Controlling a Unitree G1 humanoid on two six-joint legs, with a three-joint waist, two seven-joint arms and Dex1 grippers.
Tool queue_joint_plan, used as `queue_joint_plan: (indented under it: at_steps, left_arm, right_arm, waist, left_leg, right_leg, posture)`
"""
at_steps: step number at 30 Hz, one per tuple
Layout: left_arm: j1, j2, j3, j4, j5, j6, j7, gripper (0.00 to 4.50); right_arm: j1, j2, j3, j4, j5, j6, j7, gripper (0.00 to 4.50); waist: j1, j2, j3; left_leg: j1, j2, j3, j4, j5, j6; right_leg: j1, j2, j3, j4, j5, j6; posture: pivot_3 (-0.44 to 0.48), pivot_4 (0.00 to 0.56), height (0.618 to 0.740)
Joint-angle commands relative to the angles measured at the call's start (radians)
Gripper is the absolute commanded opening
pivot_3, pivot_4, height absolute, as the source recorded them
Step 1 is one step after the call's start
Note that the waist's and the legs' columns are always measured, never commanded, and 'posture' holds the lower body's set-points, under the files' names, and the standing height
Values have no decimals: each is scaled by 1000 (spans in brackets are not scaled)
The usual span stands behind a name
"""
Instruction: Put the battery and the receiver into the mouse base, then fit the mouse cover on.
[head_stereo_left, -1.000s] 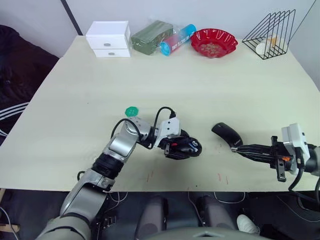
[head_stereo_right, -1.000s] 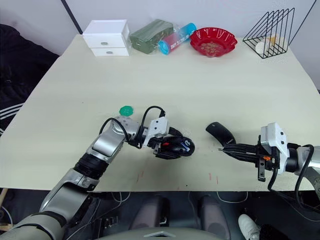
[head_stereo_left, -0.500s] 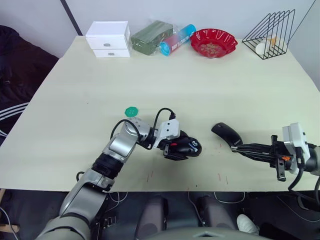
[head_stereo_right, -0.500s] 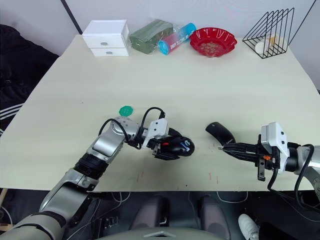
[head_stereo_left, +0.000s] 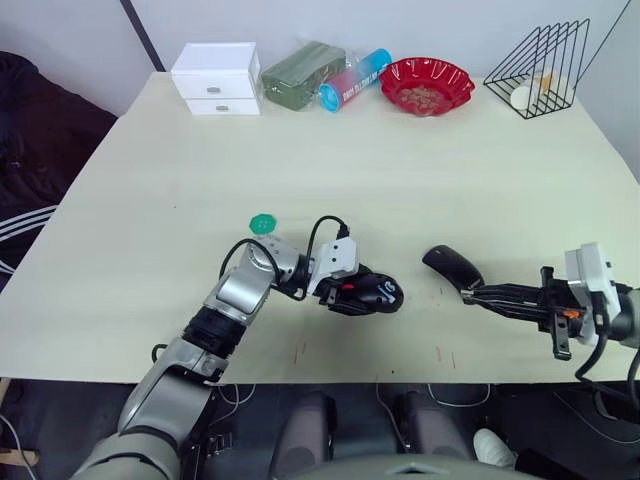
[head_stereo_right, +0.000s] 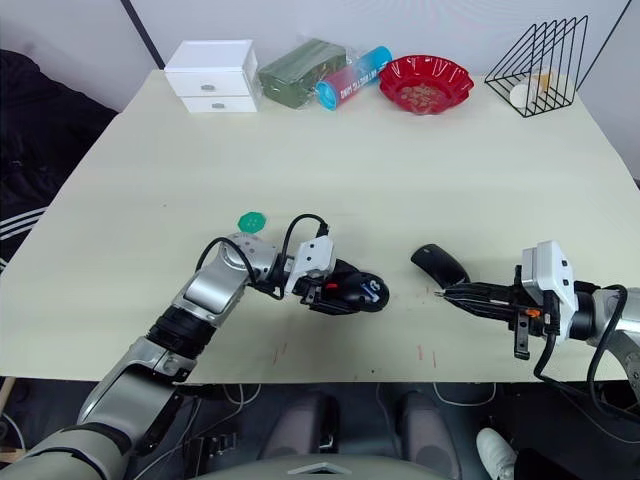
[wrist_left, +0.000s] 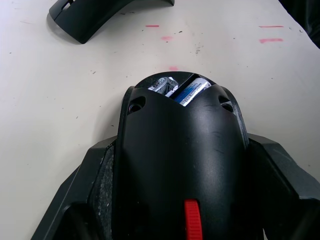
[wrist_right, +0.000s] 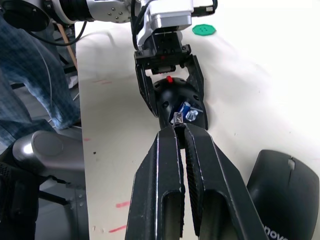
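- Right now your left gripper (head_stereo_left: 362, 292) sits at centre-bottom of the left eye view, its two black fingers clamped on either side of the mouse base (head_stereo_left: 376, 292), which rests on the table (head_stereo_left: 400, 170).
- Looking along the left wrist view, you can see the base's red scroll wheel (wrist_left: 191, 226) near the bottom edge and the open compartment at centre, with a blue-and-silver battery (wrist_left: 190, 91) lying in it.
- Beside it lies a small silvery piece (wrist_left: 161, 86), too small to make out.
- Your right gripper (head_stereo_left: 470, 293), at lower right, has its fingers nearly shut on a small silvery piece, likely the receiver, the tips just beside the mouse cover (head_stereo_left: 452, 267).
- So the battery step looks done, the receiver probably not yet; the cover is not yet picked up, and fitting it remains.
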Motion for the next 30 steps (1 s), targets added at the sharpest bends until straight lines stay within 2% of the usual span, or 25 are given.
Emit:
queue_joint_plan:
  at_steps: [1,7,13,18,22,25,30]
  left_arm:
    - [22,16,4,-48,3,46,13,2931]
    - [36,25,-1,-125,7,103,49,2931]
    - [57,36,-6,-175,25,163,98,2931]
    - [79,47,-17,-202,31,174,112,2931]
    - [102,54,-21,-216,30,192,123,2931]
    - [111,46,-26,-204,40,181,149,2931]
    - [103,44,-38,-189,47,166,153,2931]
  right_arm:
    - [-37,-13,17,-70,19,57,-51,0]
    - [-107,-33,97,-130,-14,186,-167,0]
    - [-297,-54,213,-189,13,475,-339,0]
    - [-479,-22,257,-197,121,728,-442,0]
    - [-685,32,321,-147,147,1017,-568,0]
    - [-835,85,382,-91,166,1177,-601,0]
    - [-950,98,486,14,259,1227,-694,0]
  waist:
    - [-2,0,0]
    - [-2,0,0]
    - [-9,0,0]
    - [-9,0,0]
    - [-12,0,0]
    - [-12,1,-1]
    - [-5,1,-1]
  left_leg:
    - [0,0,0,0,0,0]
    - [0,0,-1,0,0,0]
    - [0,0,-1,0,0,0]
    - [0,0,-1,0,0,0]
    - [-1,0,-2,1,0,0]
    - [0,0,-1,1,0,0]
    - [-2,0,-3,1,0,0]
  right_leg:
    - [0,0,0,0,0,0]
    - [0,0,0,0,0,0]
    - [0,0,-1,1,0,0]
    - [0,0,0,1,0,0]
    - [0,0,-1,1,0,0]
    - [-1,0,-1,1,0,-1]
    - [-1,-1,-3,0,0,-1]
  posture:
    - [0,150,740]
    - [0,150,740]
    - [0,150,740]
    - [0,150,740]
    - [0,150,740]
    - [0,150,740]
    - [0,150,740]
